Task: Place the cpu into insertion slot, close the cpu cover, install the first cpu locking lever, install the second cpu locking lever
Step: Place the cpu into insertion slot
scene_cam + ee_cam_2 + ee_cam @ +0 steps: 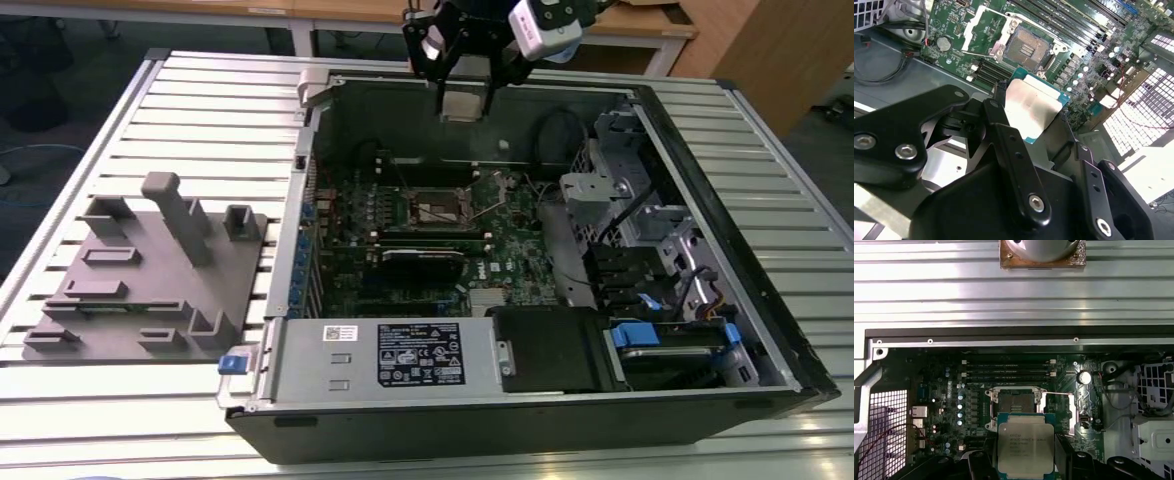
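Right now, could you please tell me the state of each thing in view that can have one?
cpu: held in the tool, above the board, not yet seated.
tool: shut on the cpu.
insertion slot: uncovered and empty.
cpu cover: swung open.
computer case: lying flat, side open.

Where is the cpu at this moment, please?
The cpu is held in the hand, raised over the open computer case at the top middle of the exterior view, not yet in the insertion slot on the board below.
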